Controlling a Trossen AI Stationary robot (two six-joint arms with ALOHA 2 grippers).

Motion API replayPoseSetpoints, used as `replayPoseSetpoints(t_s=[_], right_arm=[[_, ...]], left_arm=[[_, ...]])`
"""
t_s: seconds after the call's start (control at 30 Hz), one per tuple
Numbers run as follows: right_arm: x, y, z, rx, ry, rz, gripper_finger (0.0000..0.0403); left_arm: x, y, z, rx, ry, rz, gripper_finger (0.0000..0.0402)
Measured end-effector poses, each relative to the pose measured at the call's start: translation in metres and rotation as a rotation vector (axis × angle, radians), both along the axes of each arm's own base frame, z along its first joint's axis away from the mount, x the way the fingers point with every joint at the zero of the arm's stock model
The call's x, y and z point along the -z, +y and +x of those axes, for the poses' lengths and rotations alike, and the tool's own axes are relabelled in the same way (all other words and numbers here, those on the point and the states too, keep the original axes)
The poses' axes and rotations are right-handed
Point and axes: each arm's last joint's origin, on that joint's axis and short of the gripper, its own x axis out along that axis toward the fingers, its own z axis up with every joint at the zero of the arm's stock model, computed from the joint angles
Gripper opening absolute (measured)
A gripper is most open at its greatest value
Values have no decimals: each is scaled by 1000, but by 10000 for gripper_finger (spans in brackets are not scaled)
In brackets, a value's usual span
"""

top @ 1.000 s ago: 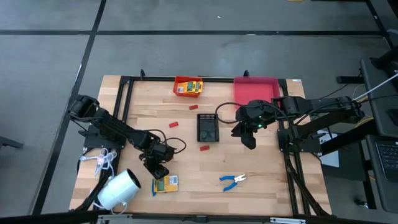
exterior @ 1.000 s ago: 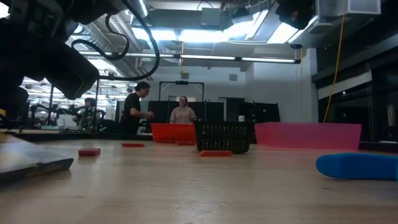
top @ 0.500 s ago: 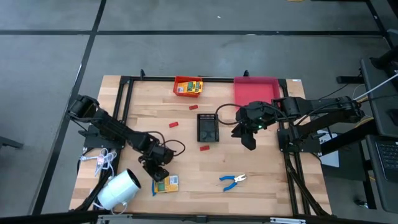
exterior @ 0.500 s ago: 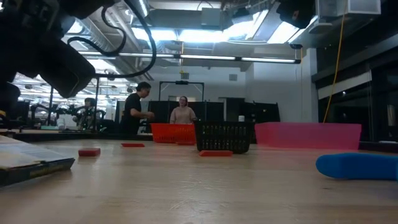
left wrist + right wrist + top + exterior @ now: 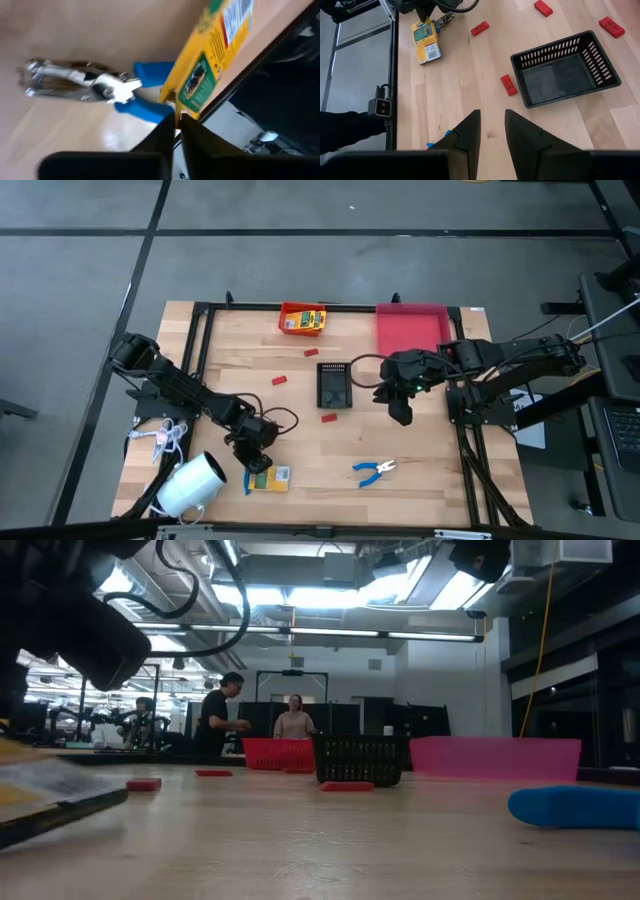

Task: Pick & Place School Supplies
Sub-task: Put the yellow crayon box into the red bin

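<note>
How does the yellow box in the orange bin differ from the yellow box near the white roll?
The bin box sits inside the orange bin at the table's far edge; the near box is held over the handles of blue-handled pliers. Nothing touches the bin box; the left gripper has its jaws pinching the near box's edge, and it looks tilted in the low view. The right gripper waits open mid-table. Both share yellow-and-green print.
</note>
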Motion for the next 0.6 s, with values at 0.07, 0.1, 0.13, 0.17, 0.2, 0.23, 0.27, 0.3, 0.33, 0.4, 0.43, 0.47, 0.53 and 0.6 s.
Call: replayPoseSetpoints(t_s=[0.07, 0.1, 0.13, 0.17, 0.2, 0.23, 0.27, 0.3, 0.33, 0.4, 0.43, 0.47, 0.53, 0.6], right_arm=[[0, 2, 0, 9, -1, -5, 91], [0, 3, -1, 12, -1, -7, 91], [0, 4, -1, 16, -1, -9, 91], [0, 5, -1, 17, -2, -12, 91], [0, 6, -1, 16, -2, -13, 91], [0, 7, -1, 18, -2, -13, 91], [0, 8, -2, 23, -2, -9, 91], [0, 9, -2, 23, -2, -6, 91], [0, 10, -2, 21, -4, -6, 91], [-1, 14, -2, 18, -21, -13, 91], [-2, 16, -1, 15, -34, -16, 91], [-3, 17, -1, 12, -48, -17, 91], [-5, 21, 1, -4, -84, -21, 91], [-8, 23, 3, -29, -130, -32, 91]], left_arm=[[-1, -1, 2, -4, -20, -4, 7], [-1, 0, 2, -6, -26, -7, 5], [-2, -1, 4, -8, -44, -11, 4], [-3, -2, 6, -11, -70, -16, 4], [-4, -2, 8, -17, -100, -19, 4], [-5, -3, 10, -27, -133, -17, 4], [-7, -3, 13, -38, -165, -12, 3], [-8, -4, 15, -54, -204, -3, 3], [-10, -4, 18, -69, -239, 5, 3], [-11, -4, 21, -99, -288, 31, 3], [-12, -3, 22, -108, -304, 52, 3], [-13, -3, 23, -110, -321, 78, 3], [-17, -3, 26, -105, -368, 136, 3], [-24, -2, 30, -96, -409, 232, 3]])
